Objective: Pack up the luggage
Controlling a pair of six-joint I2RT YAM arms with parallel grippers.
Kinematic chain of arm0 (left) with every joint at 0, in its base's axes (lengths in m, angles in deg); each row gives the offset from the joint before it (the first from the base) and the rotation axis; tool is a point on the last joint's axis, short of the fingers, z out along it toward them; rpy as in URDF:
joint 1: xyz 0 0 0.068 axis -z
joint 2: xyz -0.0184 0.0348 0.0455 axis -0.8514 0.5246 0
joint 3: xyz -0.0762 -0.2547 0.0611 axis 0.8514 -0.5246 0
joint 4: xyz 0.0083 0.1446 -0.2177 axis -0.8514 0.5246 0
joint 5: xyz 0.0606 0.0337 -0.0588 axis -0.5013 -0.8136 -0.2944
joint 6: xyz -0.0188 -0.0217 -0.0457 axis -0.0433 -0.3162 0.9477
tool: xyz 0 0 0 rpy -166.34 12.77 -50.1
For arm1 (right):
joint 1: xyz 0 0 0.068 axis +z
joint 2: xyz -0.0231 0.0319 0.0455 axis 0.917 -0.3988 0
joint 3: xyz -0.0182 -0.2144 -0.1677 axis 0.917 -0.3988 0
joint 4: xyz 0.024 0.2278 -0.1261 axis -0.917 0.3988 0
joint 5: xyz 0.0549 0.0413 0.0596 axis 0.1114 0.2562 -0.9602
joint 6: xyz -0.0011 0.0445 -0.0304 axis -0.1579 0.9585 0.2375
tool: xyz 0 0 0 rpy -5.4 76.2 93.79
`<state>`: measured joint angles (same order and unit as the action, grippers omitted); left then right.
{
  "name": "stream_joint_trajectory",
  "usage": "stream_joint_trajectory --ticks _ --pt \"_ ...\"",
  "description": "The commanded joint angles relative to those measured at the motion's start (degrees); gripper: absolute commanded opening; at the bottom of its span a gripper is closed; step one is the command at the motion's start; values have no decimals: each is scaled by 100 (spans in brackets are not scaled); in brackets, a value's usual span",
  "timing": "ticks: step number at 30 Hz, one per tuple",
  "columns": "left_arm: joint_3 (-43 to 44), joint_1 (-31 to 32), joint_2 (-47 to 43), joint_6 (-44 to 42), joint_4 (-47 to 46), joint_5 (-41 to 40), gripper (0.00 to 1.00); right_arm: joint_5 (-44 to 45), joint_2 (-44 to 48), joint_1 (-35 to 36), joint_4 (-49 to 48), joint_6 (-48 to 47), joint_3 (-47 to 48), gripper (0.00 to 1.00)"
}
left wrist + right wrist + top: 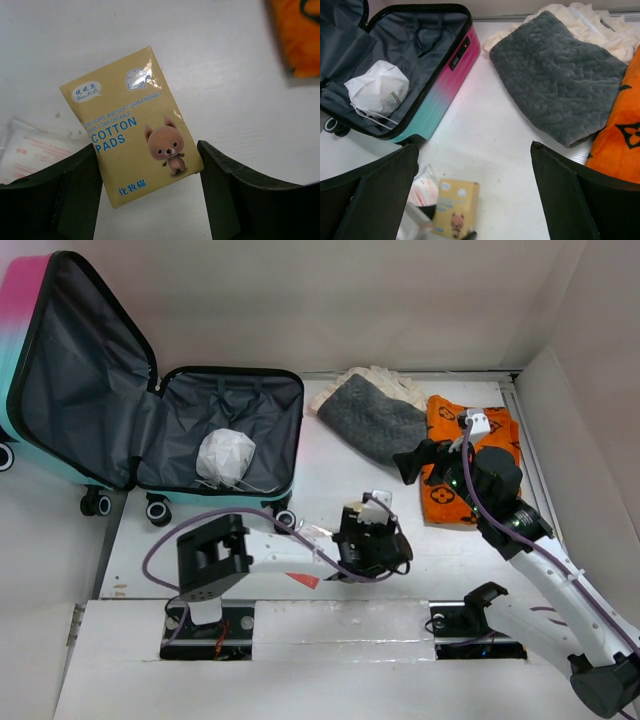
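One yellow box (132,125) marked "COTTON PADS", above it "DELICATE AND SOFT, SKIN-FRIENDLY AND COMFORTABLE", was held above the desk (330,490). The left end effector (147,147) had a finger close against each side of it, pinching it. The right end effector (475,147) hung wide open, and the luggage (70,370) lay open at the far left corner, holding a white mask (225,455).

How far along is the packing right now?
Done: the luggage lies open with a mask inside. In hand: the left jaws hold the cotton pads box above the table. Left: that box, the grey towel, orange cloth and cream cloth, all outside.
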<state>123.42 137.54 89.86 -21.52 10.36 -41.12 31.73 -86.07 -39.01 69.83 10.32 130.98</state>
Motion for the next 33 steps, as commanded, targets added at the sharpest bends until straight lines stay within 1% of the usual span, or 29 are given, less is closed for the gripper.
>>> stream_joint_trajectory --ticks 1,3,4,5,6,7,8,9,10,11,12,13,14,15,17,19,21,22,23,24,25,26,27,28,30,31,33 --pt "375 -218 -840 -272 151 -1051 52 -89 66 55 -273 -58 20 100" --pt "375 -647 -1156 -649 -243 -1377 52 60 128 55 -273 -58 81 100" --pt "375 -875 -1270 -738 -383 -1378 52 60 128 55 -273 -58 81 100" --pt "280 -1121 -1393 -834 -541 -1291 52 121 128 55 -221 -110 151 100" --pt "157 -1646 -1690 -966 -1109 -1047 52 122 128 55 -168 -110 152 100" --pt "25 -1921 -1850 -1219 -1410 -879 52 122 128 55 -115 -110 204 100" --pt "-203 -2202 -1999 -1291 -1683 -755 52 122 128 55 -115 -110 204 100" --pt "-274 -2796 -2192 -1292 -2121 -641 52 52 128 55 -115 -110 204 100" --pt "-275 -3107 -2194 -1353 -2290 -440 52 -27 67 55 -167 -110 126 100" --pt "-153 -3432 -2194 -1214 -2240 -281 58 -88 14 116 -228 -110 64 100" --pt "-4 -3757 -2194 -996 -2013 -123 69 -150 -108 117 -229 -58 64 100" --pt "119 -4343 -2038 -819 -1637 201 80 -151 -170 117 -229 -58 64 100" --pt "199 -4575 -2036 -696 -1537 361 96 -211 -223 169 -281 -58 -67 100" --pt "199 -4734 -2036 -695 -1536 510 100 -212 -337 239 -334 -58 -129 100" --pt "77 -4833 -2158 -764 -1694 643 100 -343 -486 414 -544 -5 -330 100" --pt "-248 -4562 -2482 -913 -1878 643 100 -422 -871 608 -694 -5 -384 100" --pt "-459 -4350 -2729 -985 -2133 748 100 -475 -1241 1003 -765 -5 -455 98" --pt "-669 -4245 -2852 -1063 -2195 749 100 -476 -1426 1161 -861 -5 -455 96" --pt "-784 -4026 -3088 -1142 -2308 827 100 -476 -1810 1328 -940 -5 -455 95" --pt "-907 -3911 -3204 -1143 -2362 828 100 -310 -2006 1652 -1080 -5 -455 93" --pt "-1117 -3797 -3309 -1195 -2362 828 100 -239 -2208 1803 -1168 -5 -455 91" --pt "-1232 -3639 -3519 -1195 -2362 828 100 -169 -2636 1926 -1256 47 -455 86" --pt "-1338 -3637 -3634 -1135 -2362 932 100 -116 -2841 2032 -1388 126 -455 84" --pt "-1452 -3568 -3749 -1134 -2362 1047 100 -54 -3043 2189 -1502 127 -455 84" --pt "-1803 -3567 -4116 -1037 -2449 1284 100 -54 -3605 2261 -1774 241 -455 80" --pt "-1918 -3567 -4241 -1037 -2450 1476 100 -115 -3799 2340 -1967 241 -368 80" --pt "-2147 -3567 -4496 -1037 -2450 1531 100 -115 -4351 2401 -1969 241 -314 79"
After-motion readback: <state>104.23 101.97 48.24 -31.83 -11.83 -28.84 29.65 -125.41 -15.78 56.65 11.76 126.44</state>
